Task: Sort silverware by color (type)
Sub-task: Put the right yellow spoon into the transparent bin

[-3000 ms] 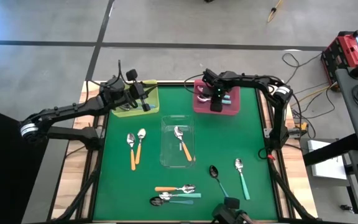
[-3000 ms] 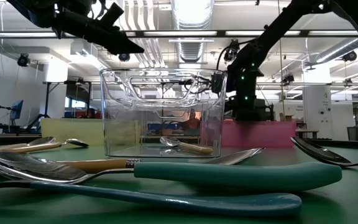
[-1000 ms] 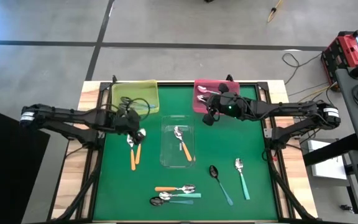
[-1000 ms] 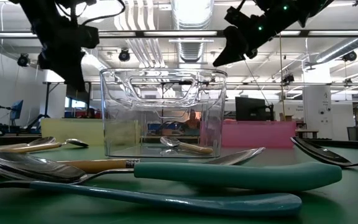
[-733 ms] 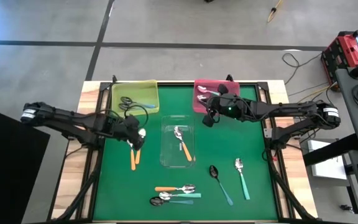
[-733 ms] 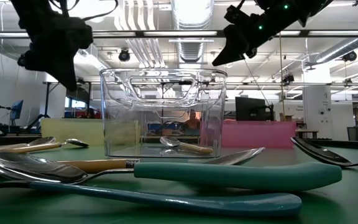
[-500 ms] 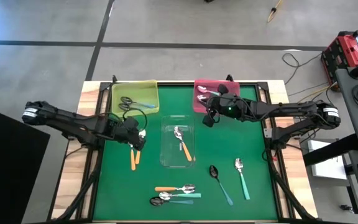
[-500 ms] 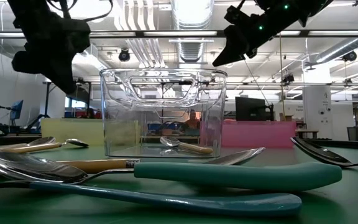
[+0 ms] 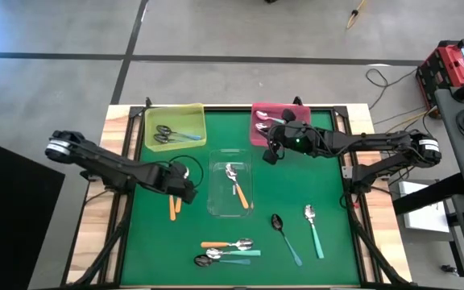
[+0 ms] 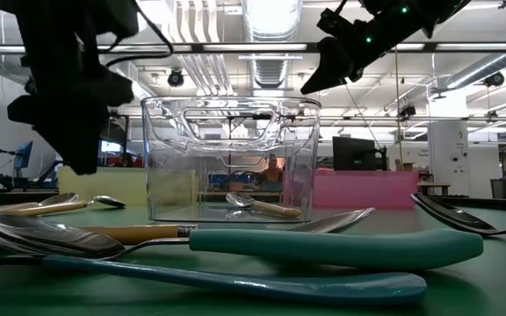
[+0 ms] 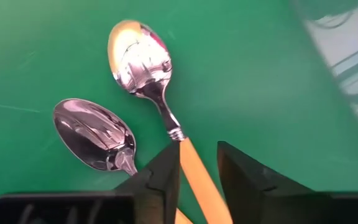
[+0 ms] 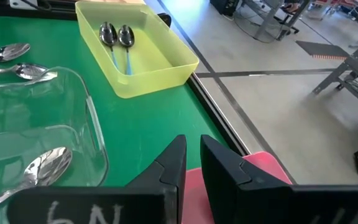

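Two silver spoons with orange handles (image 9: 173, 206) lie side by side on the green mat. My left gripper (image 9: 185, 190) hangs low over them, pointing down. It is open (image 11: 197, 171) and straddles one spoon's handle (image 11: 194, 163) just behind the neck. The other spoon's bowl (image 11: 95, 134) lies beside it. My right gripper (image 9: 270, 155) waits in the air near the pink tray (image 9: 296, 138). It is open by a narrow gap (image 12: 192, 165) and holds nothing. More spoons lie at the front (image 9: 228, 250) and front right (image 9: 314, 229). My left gripper comes from above with one finger (image 11: 166, 177) on either side of the orange handle (image 11: 191, 155), lying across it. The spoon rests flat on the mat. Whether the fingers touch the handle I cannot tell.
The clear tray (image 9: 216, 201) in the middle holds one orange-handled spoon (image 9: 236, 185), right beside my left gripper. The yellow tray (image 9: 196, 133) at the back left holds two dark spoons with teal handles. The pink tray also holds spoons. A dark spoon (image 9: 284, 235) lies at the front.
My left gripper has come from in front of the yellow tray toward the table's near edge. It has sunk low over the two orange-handled spoons and rolled at the wrist. The spoons have not moved.
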